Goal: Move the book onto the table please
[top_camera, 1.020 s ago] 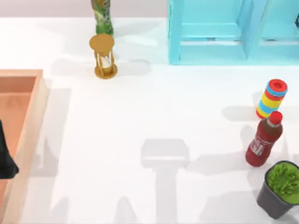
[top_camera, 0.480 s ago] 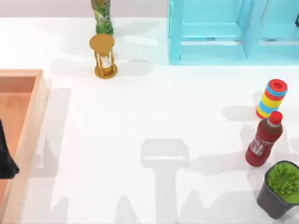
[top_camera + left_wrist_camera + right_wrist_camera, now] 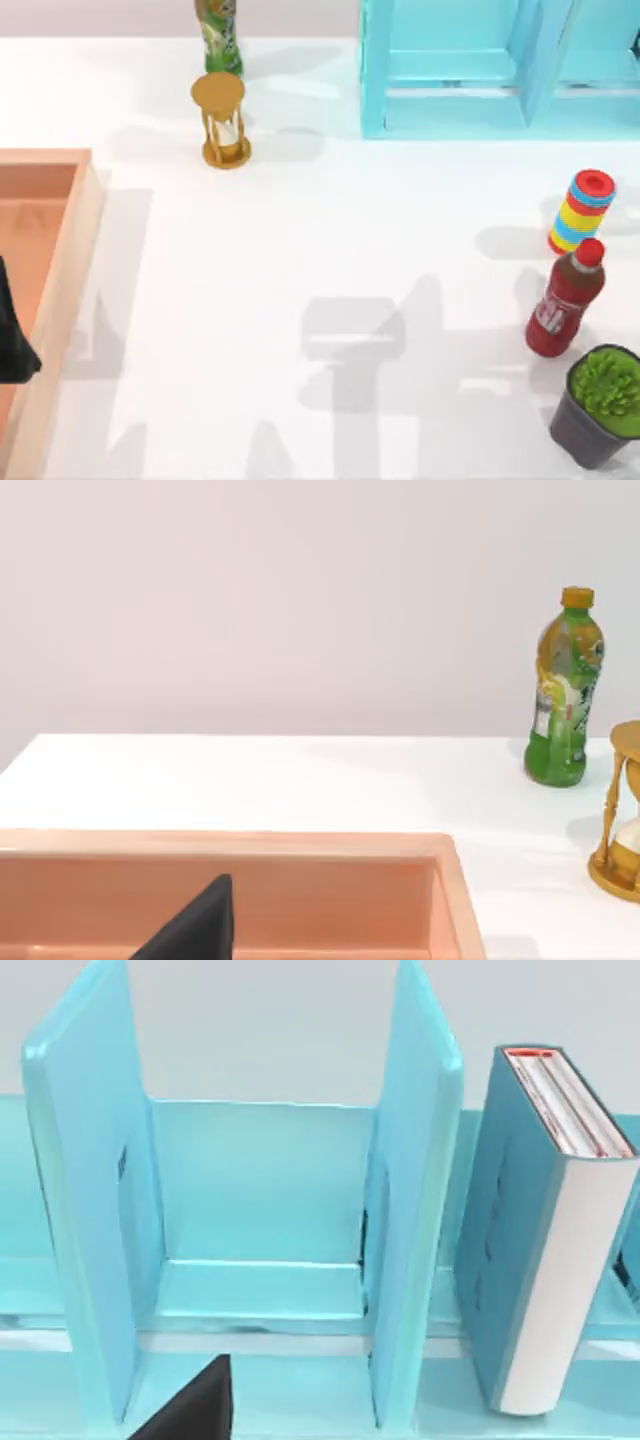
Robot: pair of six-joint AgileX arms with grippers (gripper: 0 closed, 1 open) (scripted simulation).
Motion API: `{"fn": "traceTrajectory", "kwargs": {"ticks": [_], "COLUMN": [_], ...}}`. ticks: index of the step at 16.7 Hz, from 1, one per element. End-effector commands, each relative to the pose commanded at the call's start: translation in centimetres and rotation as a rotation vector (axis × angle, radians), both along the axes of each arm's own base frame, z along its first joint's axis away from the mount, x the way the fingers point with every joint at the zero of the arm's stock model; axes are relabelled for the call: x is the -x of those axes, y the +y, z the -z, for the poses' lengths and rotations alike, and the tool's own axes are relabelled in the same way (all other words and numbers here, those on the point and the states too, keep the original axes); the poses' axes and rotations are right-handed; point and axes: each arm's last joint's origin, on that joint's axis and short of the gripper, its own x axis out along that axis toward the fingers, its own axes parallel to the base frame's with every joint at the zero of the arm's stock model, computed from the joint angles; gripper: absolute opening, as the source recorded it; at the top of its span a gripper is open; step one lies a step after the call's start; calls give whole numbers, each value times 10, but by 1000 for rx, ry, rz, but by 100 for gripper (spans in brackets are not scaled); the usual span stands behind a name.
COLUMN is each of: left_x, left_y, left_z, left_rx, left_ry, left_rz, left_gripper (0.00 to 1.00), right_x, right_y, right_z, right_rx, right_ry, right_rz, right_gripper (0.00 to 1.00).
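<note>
The book (image 3: 545,1230) stands upright in the blue shelf (image 3: 260,1220), in the bay beside the empty middle one, just past a divider. The right wrist camera faces it; how that pincer stands, I can't tell. Left arm (image 3: 12,335) sits parked over the tray (image 3: 55,290) at the surface's (image 3: 330,250) left edge, pincer state unclear too.
</note>
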Motion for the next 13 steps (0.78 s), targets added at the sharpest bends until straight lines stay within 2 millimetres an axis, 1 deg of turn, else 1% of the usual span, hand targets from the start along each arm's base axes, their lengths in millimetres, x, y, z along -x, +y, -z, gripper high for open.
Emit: {"fn": "traceTrajectory", "kwargs": {"ticks": [1, 3, 5, 7, 10, 12, 13], "left_x": [0, 0, 0, 0, 0, 0, 0], "left_y": [0, 0, 0, 0, 0, 0, 0], "left_z": [0, 0, 0, 0, 0, 0, 0], "left_rx": [0, 0, 0, 0, 0, 0, 0], "left_ry": [0, 0, 0, 0, 0, 0, 0], "left_rz": [0, 0, 0, 0, 0, 0, 0], "left_gripper": [100, 100, 100, 100, 100, 100, 100], "right_x": [-20, -58, -91, -117, -140, -147, -148], "right_y": [-9, -30, -51, -70, -90, -97, -98], "right_z": [2, 15, 35, 58, 88, 100, 103], "right_rx": [-2, -10, -21, -33, -48, -54, -56], "right_ry": [24, 71, 114, 150, 187, 202, 205], "right_rz": [3, 7, 11, 13, 14, 13, 13], "right_gripper": [100, 100, 100, 100, 100, 100, 100]}}
